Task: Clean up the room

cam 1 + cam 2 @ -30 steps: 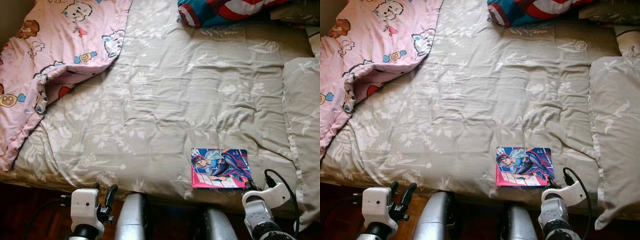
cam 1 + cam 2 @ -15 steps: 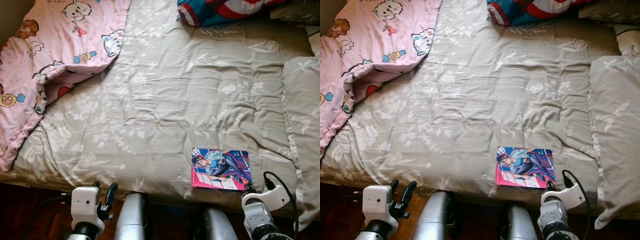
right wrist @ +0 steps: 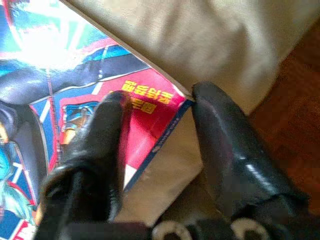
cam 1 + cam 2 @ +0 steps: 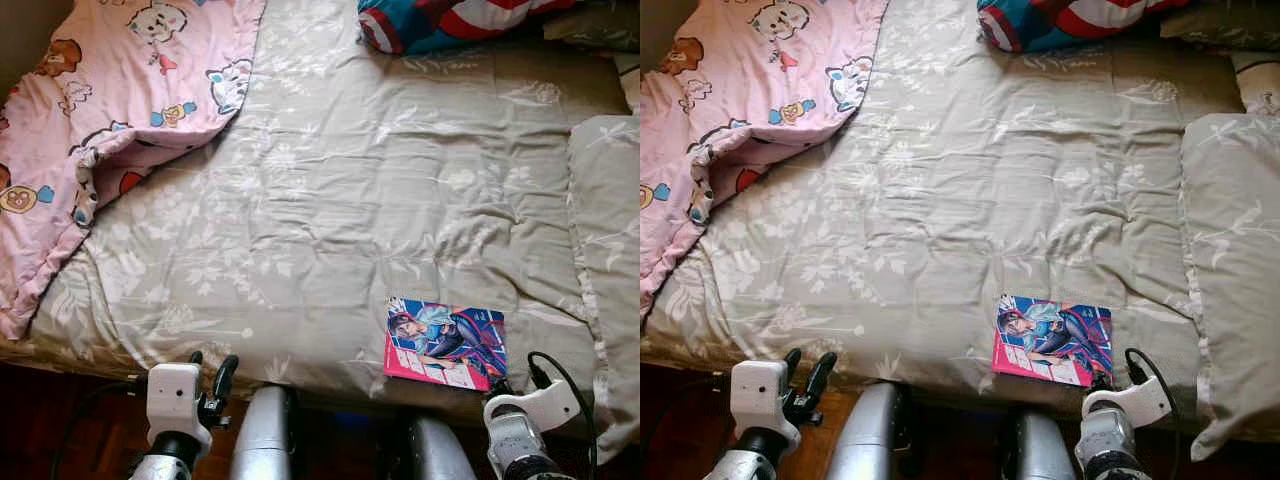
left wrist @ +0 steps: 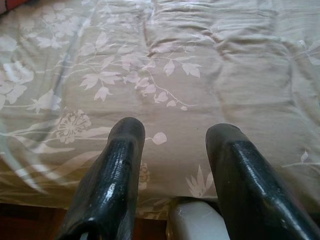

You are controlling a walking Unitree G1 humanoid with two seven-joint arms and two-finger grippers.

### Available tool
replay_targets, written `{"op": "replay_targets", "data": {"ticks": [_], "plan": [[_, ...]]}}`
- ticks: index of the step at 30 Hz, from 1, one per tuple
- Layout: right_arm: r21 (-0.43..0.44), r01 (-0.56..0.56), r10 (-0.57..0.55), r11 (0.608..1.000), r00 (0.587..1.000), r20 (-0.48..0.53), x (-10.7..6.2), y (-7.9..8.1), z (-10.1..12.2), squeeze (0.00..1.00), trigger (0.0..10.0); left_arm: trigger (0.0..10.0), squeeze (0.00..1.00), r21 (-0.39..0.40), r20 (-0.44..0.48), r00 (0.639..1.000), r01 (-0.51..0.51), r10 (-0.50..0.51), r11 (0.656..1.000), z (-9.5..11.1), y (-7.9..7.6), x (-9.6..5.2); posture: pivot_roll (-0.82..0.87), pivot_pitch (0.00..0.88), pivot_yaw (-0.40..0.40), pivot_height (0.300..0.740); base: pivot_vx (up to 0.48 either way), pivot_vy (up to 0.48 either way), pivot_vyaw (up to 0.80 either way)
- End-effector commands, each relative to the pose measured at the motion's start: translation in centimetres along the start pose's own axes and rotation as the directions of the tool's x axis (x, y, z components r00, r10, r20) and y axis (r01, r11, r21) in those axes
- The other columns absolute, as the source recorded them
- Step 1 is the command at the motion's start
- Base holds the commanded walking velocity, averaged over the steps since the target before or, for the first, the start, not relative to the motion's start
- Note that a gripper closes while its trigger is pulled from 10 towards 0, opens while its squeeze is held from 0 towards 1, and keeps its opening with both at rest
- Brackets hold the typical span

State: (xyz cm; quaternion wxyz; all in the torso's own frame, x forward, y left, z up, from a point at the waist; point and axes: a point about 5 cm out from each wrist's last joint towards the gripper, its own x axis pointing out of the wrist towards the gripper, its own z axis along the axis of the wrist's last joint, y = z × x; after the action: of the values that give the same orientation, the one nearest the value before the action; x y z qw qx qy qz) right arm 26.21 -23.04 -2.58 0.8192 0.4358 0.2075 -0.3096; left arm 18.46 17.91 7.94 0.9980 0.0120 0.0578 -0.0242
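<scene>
The bed (image 4: 330, 200) wears a grey-green cover printed with pale white leaves and flowers, and a pillow (image 4: 605, 250) in the same print. A pink blanket (image 4: 90, 120) carries cartoon animals in brown, white and blue, while the cushion (image 4: 450, 20) is blue, red and white. The comic book (image 4: 445, 342) has a blue, pink and red cover; the floor (image 4: 60, 420) is dark reddish-brown wood.

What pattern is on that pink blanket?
Cartoon animals, bears and cats among them, on the pink blanket; clearest in the left eye view.

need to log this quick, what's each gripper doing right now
Left gripper: open, holding nothing, above the bedspread.
Right gripper: open, fingers astride the comic book corner, not clamped.
</scene>
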Motion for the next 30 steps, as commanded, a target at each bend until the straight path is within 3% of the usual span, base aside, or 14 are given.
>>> {"op": "replay_targets", "data": {"ticks": [1, 9, 10, 11, 25, 28, 30], "plan": [[-0.014, 0.010, -0.010, 1.000, 0.999, -0.042, -0.2, -0.6, -0.9, 1.00, 10.0, 10.0, 0.00, 0.016, -0.062, 0.998, -0.021, 0.022, 1.000, -1.3, 0.6, -0.8, 0.27, 0.310, 0.063, 0.661, 0.000, 0.000, 0.00], [-0.025, -0.025, 0.024, 0.999, 0.999, -0.049, -0.1, 0.1, -0.9, 1.00, 10.0, 10.0, 0.00, 0.016, -0.067, 0.998, -0.018, 0.019, 1.000, -1.5, 0.6, -0.8, 0.26, 0.313, 0.062, 0.661, 0.000, 0.000, 0.00], [-0.027, -0.019, 0.018, 0.999, 0.999, -0.051, -0.2, -0.1, -1.0, 0.44, 10.0, 10.0, 0.00, 0.016, -0.068, 0.998, -0.018, 0.019, 1.000, -1.5, 0.6, -0.8, 0.26, 0.312, 0.060, 0.661, 0.000, 0.000, 0.00], [-0.026, -0.009, 0.008, 1.000, 0.999, -0.054, -0.2, -0.4, -1.2, 0.00, 10.0, 10.0, 0.00, 0.015, -0.068, 0.997, -0.018, 0.019, 1.000, -1.6, 0.6, -0.7, 0.26, 0.311, 0.058, 0.661, 0.000, 0.000, 0.00], [-0.028, 0.042, -0.044, 0.999, 0.996, -0.072, -0.8, -2.4, -2.4, 0.00, 10.0, 10.0, 0.00, 0.006, -0.057, 0.998, -0.014, 0.015, 1.000, -1.9, 0.4, 0.6, 0.24, 0.273, 0.043, 0.661, 0.000, 0.000, 0.00], [-0.032, 0.020, -0.021, 0.999, 0.999, -0.037, -0.8, -2.2, -1.9, 0.00, 10.0, 10.0, 0.00, 0.005, -0.054, 0.998, -0.016, 0.016, 1.000, -2.1, 0.5, 1.0, 0.22, 0.254, 0.031, 0.661, 0.000, 0.000, 0.00], [-0.089, -0.043, 0.041, 0.995, 0.999, -0.024, -0.8, -1.9, -1.8, 0.00, 10.0, 10.0, 0.00, 0.010, -0.053, 0.998, -0.026, 0.027, 1.000, -2.5, 0.6, 1.2, 0.21, 0.234, 0.024, 0.661, 0.000, 0.000, 0.00]]}}
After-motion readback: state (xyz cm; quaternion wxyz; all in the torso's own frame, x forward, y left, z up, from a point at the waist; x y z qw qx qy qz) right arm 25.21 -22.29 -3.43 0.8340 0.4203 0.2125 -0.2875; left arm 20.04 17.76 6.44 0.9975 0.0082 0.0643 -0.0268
